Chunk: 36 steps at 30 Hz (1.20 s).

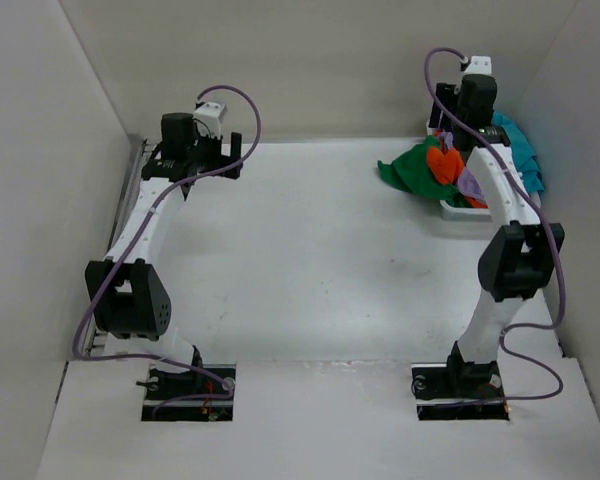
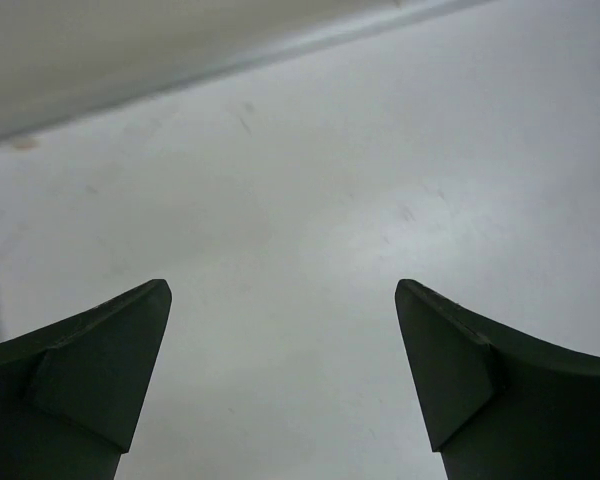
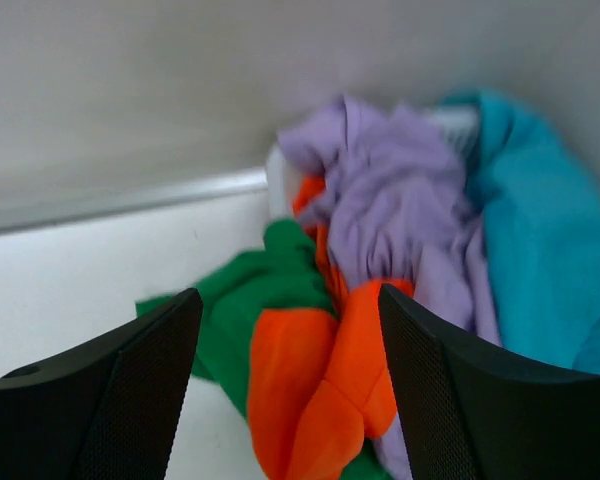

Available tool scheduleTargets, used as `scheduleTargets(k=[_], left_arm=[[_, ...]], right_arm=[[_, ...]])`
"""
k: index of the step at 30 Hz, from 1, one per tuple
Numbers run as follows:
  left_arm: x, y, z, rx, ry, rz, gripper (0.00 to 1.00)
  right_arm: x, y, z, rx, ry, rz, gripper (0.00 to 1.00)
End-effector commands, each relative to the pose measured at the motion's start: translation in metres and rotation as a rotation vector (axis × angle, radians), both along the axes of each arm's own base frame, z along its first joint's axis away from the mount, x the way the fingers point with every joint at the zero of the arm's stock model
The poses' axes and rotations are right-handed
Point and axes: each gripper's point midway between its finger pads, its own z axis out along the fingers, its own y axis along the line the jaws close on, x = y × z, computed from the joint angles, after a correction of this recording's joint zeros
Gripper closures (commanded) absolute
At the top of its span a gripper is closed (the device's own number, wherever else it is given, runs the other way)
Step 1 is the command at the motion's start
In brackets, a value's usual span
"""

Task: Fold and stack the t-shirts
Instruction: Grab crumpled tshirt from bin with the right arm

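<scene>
The t-shirts lie in a crumpled heap at the back right, spilling out of a white basket (image 1: 458,209). Green (image 1: 408,170) hangs over onto the table, orange (image 1: 442,162) sits on top of it, lavender (image 1: 470,185) is beside that, and teal (image 1: 523,152) drapes the far side. My right gripper (image 3: 290,335) hovers open just above the heap, with the orange t-shirt (image 3: 320,390) below the gap between its fingers, green (image 3: 245,290) to the left, lavender (image 3: 390,210) and teal (image 3: 540,250) beyond. My left gripper (image 2: 283,300) is open over bare table at the back left (image 1: 220,158).
White walls close the table (image 1: 310,260) on the left, back and right. The basket stands in the back right corner against the wall. A metal rail (image 1: 130,190) runs along the left edge. Both arm bases sit at the near edge.
</scene>
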Motion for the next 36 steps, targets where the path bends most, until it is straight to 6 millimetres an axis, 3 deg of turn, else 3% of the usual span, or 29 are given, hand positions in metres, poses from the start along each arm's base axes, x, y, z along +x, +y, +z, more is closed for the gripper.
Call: scheduleTargets(k=[1, 7, 13, 14, 20, 22, 25, 26, 28, 30, 31, 33, 36], left_arm=[[-0.030, -0.038, -0.016, -0.162, 0.170, -0.133, 0.00], [-0.024, -0.043, -0.042, -0.157, 0.231, -0.133, 0.00], [-0.021, -0.045, -0.046, -0.160, 0.245, -0.132, 0.00], [-0.022, -0.045, -0.046, -0.160, 0.245, -0.132, 0.00], [-0.027, -0.043, -0.040, -0.164, 0.236, -0.134, 0.00], [-0.030, -0.042, -0.037, -0.165, 0.230, -0.134, 0.00], [-0.033, -0.040, -0.032, -0.161, 0.216, -0.132, 0.00], [-0.034, -0.038, -0.031, -0.158, 0.212, -0.129, 0.00], [-0.036, -0.036, -0.026, -0.158, 0.201, -0.126, 0.00], [-0.038, -0.033, -0.022, -0.156, 0.189, -0.122, 0.00], [-0.038, -0.033, -0.020, -0.157, 0.184, -0.121, 0.00], [-0.040, -0.032, -0.016, -0.156, 0.175, -0.119, 0.00], [-0.043, -0.033, -0.008, -0.154, 0.151, -0.125, 0.00]], right_arm=[[-0.015, 0.000, -0.063, 0.260, 0.261, -0.055, 0.26], [-0.010, -0.021, -0.100, 0.318, 0.319, -0.183, 0.27], [-0.024, -0.024, -0.129, 0.352, 0.397, -0.225, 0.36], [-0.027, -0.026, -0.131, 0.353, 0.403, -0.233, 0.40], [-0.038, -0.037, -0.136, 0.359, 0.412, -0.274, 0.96], [-0.040, -0.038, -0.132, 0.356, 0.406, -0.279, 1.00], [-0.044, -0.044, -0.109, 0.323, 0.343, -0.301, 1.00], [-0.046, -0.050, -0.091, 0.306, 0.296, -0.318, 1.00], [-0.049, -0.057, -0.049, 0.263, 0.194, -0.345, 1.00], [-0.057, -0.064, 0.009, 0.194, 0.056, -0.396, 1.00], [-0.060, -0.066, 0.024, 0.178, 0.023, -0.408, 1.00], [-0.072, -0.077, 0.078, 0.132, -0.108, -0.457, 1.00], [-0.088, -0.087, 0.129, 0.093, -0.233, -0.491, 1.00]])
